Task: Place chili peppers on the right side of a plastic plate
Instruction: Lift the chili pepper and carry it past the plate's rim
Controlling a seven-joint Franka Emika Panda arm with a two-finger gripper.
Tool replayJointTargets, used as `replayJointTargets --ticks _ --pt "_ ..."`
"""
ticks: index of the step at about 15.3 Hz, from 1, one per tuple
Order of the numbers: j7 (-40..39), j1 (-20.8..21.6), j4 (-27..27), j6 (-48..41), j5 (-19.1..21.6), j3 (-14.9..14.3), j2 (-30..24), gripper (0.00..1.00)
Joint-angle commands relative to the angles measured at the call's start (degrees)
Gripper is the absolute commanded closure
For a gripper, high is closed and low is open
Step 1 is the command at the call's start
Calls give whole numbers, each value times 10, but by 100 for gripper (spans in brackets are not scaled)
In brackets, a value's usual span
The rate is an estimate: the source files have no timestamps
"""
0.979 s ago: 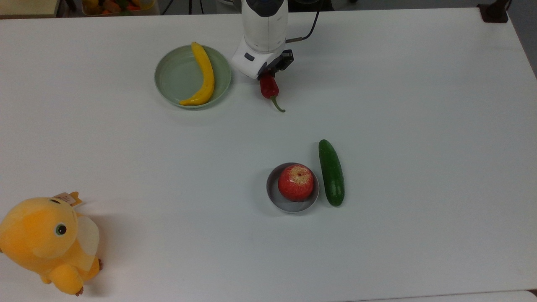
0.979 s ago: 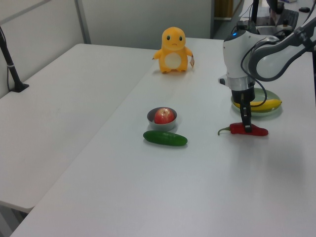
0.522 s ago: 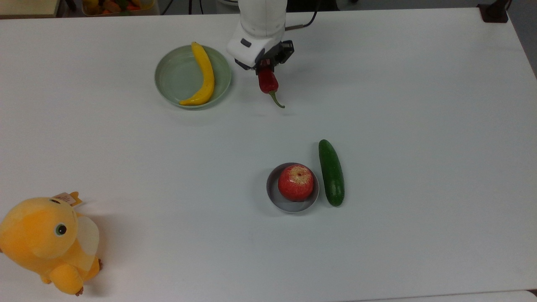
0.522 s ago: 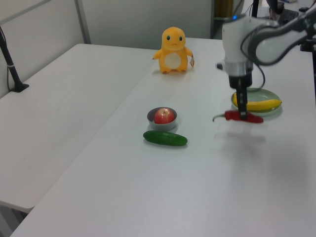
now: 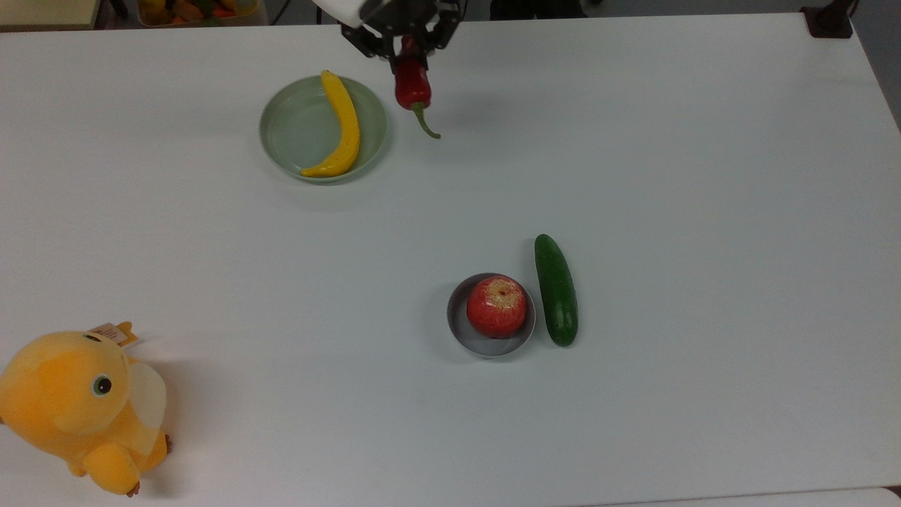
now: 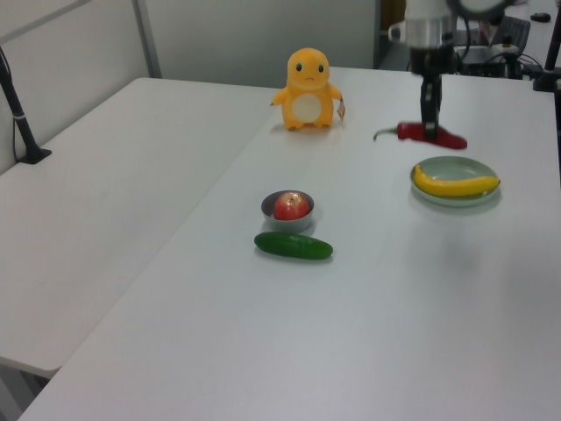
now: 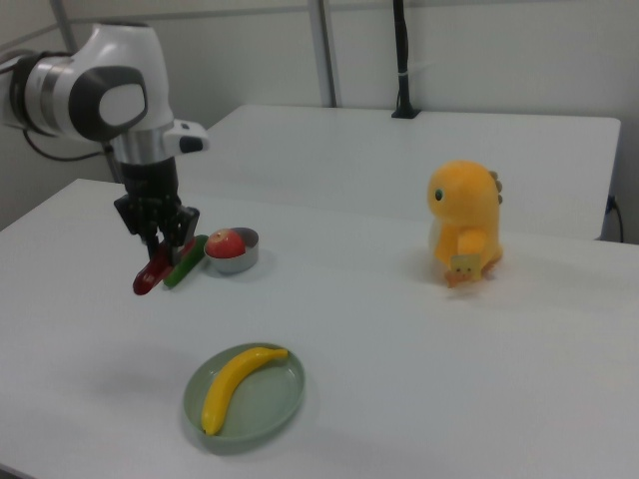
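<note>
One chili pepper (image 5: 412, 84) hangs clear above the white table (image 5: 633, 176), pinched in the gripper (image 5: 407, 44), whose fingers are clamped around its middle. It sits just past the top view's right rim of the pale-green plate (image 5: 281, 130), which holds one banana (image 5: 341, 127). One apple (image 5: 496, 306) fills a grey dish (image 5: 461, 331), one cucumber (image 5: 556, 289) beside it. One orange plush toy (image 5: 77, 408) stands well apart. The left view shows the chili (image 6: 429, 133) held level, higher than the plate (image 6: 451, 195); the right view shows a second table (image 7: 449, 150) behind.
</note>
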Motion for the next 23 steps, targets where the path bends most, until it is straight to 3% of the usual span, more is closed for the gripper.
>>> replayJointTargets --ticks 1,6,12,23 --pt "-45 2 14 -16 12 -42 -6 78" --pt "-135 -1 13 -12 3 -107 -8 78" --pt "-259 -36 -6 32 -7 -165 9 77" --pt "-281 -79 -101 210 -39 -172 101 74"
